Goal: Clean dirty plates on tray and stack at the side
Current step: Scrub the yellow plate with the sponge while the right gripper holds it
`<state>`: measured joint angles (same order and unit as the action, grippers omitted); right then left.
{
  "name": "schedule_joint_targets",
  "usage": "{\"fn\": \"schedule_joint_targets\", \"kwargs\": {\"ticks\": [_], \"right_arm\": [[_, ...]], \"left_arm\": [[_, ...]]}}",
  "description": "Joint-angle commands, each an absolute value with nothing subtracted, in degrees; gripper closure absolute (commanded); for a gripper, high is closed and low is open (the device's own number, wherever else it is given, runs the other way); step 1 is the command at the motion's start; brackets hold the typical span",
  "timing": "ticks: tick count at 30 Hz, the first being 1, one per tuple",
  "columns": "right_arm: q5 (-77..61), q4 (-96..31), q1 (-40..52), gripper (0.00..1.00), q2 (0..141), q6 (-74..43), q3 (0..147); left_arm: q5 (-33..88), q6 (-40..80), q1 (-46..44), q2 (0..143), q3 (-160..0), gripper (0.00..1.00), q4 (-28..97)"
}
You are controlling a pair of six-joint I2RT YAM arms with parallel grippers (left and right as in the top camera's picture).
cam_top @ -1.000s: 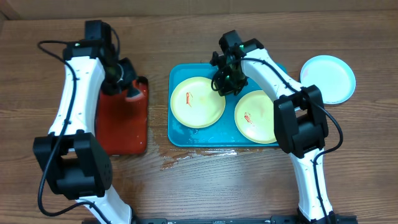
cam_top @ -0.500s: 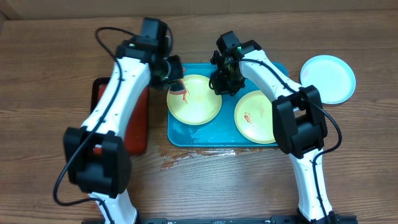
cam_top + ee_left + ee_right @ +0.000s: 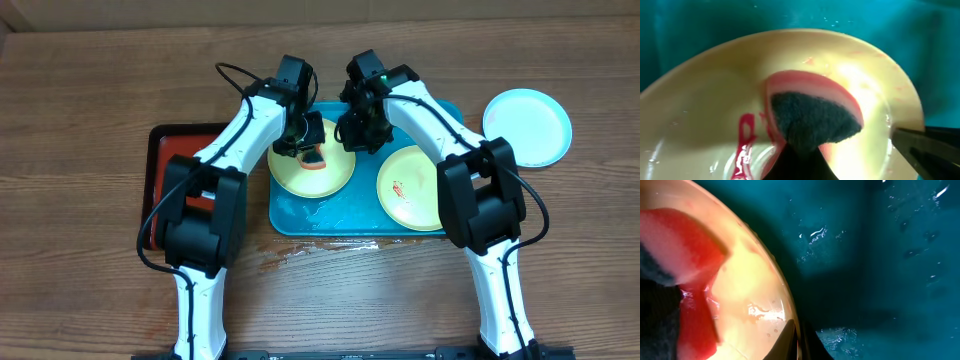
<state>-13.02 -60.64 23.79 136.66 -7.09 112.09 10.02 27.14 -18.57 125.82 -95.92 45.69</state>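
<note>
Swinging over from the black-rimmed red tray (image 3: 160, 150), the left gripper (image 3: 311, 150), clamped on a red sponge (image 3: 812, 117) with dark scouring face, now presses the smeared pale yellow-green round plate (image 3: 300, 178) on the turquoise plastic tray (image 3: 330, 215) while the right gripper (image 3: 352, 135) pinches its rim, so scrubbing seems to be starting.

No legible text, label, brand, number or sign appears in any view, whether on the tray (image 3: 300, 214) or the dirty plates (image 3: 336, 178).
</note>
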Motion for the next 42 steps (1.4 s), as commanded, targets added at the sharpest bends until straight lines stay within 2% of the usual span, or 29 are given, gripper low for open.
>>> {"fn": "schedule_joint_targets", "kwargs": {"ticks": [1, 5, 12, 19, 22, 34, 42], "right_arm": [[-3.4, -60.6, 23.9, 0.96, 137.4, -7.8, 111.1], [-1.4, -61.6, 23.7, 0.96, 137.4, -7.7, 111.1], [4.7, -63.8, 23.7, 0.96, 137.4, -7.7, 111.6], [3.7, -64.4, 23.7, 0.96, 137.4, -7.7, 112.6], [1.0, -64.1, 23.7, 0.96, 137.4, -7.7, 112.6], [-9.1, -63.0, 21.9, 0.96, 137.4, -7.7, 112.6], [-10.4, -63.5, 21.1, 0.96, 137.4, -7.7, 112.6]], "left_arm": [[-2.0, 28.0, -18.7, 126.3, -95.6, 0.96, 47.2], [-8.5, 25.0, -18.7, 126.1, -95.9, 0.96, 47.7], [-8.2, 24.4, -18.6, 125.1, -103.9, 0.96, 52.3], [9.8, 24.4, -18.8, 125.4, -107.7, 0.96, 52.4], [12.1, 24.5, -19.6, 125.7, -106.6, 0.96, 52.2], [7.9, 24.4, -22.2, 128.8, -99.7, 0.96, 51.7], [-8.2, 24.3, -22.0, 131.5, -98.8, 0.96, 52.4]]}}
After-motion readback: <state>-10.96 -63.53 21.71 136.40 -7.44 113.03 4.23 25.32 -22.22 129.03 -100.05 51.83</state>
